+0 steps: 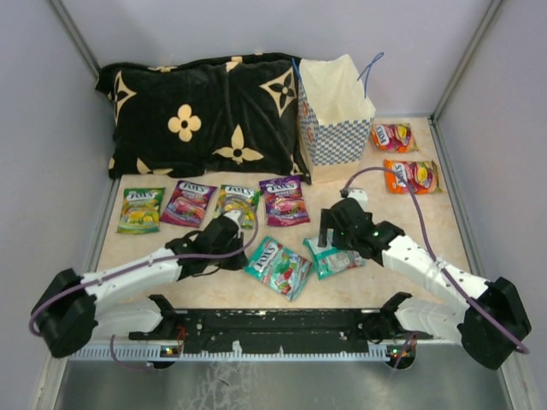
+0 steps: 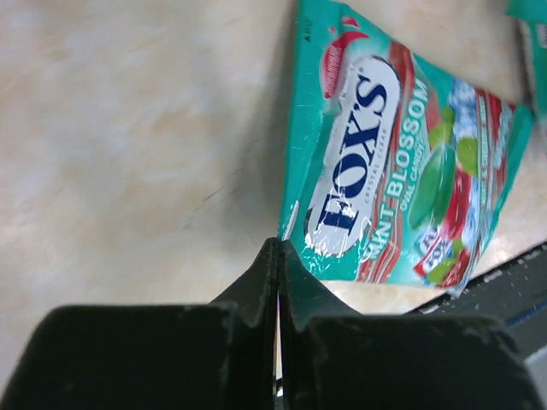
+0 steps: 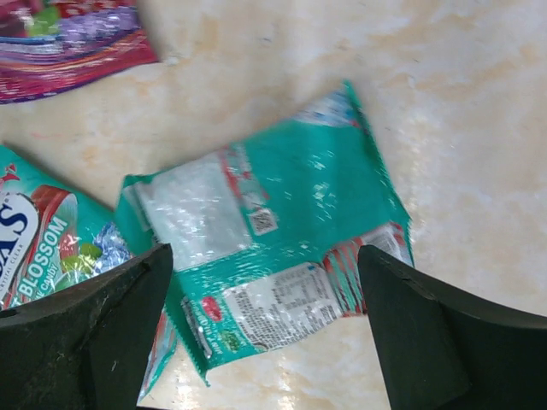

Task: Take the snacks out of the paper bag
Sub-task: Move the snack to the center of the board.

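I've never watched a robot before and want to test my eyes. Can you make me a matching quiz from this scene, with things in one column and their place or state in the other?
Things:
1. left claw
2. right claw
3. bag
4. orange packets

Place or state:
A. lying right of the bag
B. shut
C. upright beside the cushion
D. open above a teal packet

Pairs: 1-B, 2-D, 3-C, 4-A
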You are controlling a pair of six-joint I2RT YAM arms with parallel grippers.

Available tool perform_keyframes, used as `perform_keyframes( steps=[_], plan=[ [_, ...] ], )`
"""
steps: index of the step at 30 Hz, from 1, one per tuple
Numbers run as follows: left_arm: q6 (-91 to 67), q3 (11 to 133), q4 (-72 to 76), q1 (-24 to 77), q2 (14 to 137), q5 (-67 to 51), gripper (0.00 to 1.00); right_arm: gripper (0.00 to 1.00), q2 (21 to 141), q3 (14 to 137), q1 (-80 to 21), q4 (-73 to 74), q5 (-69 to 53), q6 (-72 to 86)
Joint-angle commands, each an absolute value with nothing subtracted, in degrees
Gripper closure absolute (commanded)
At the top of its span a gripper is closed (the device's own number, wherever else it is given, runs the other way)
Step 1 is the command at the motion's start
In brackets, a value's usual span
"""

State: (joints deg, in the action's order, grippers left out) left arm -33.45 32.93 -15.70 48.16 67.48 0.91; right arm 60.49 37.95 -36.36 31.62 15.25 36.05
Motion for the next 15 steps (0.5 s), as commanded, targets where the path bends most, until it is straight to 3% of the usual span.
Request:
perform_keyframes(
  steps=[1,3,5,10,13,15],
  plan=[
    [-46.66,27.48,-21.81,48.05,57.2,16.14,1.0,0.09,62.96,43.69,-42.7,21.87,17.81,33.23],
    [-48.46,26.59,-23.33,47.94,54.6,20.91,0.97,0.09,65.37,45.84,-45.64,20.38,15.14,30.82],
    [-49.28,27.3,-25.77,47.6,53.96,24.62,0.86,0.09,68.6,48.48,-49.49,20.64,13.32,29.3],
    [-50.95,31.37,-32.63,47.27,56.92,28.74,0.72,0.11,76.13,49.65,-55.34,20.25,7.33,33.91],
    [-47.78,33.25,-30.8,47.24,59.08,29.16,0.19,0.16,78.69,46.67,-57.25,18.92,8.67,38.29],
    [-40.3,34.66,-26.69,47.28,62.01,27.14,0.12,0.21,79.34,44.17,-57.87,18.14,10.62,39.97]
  ],
)
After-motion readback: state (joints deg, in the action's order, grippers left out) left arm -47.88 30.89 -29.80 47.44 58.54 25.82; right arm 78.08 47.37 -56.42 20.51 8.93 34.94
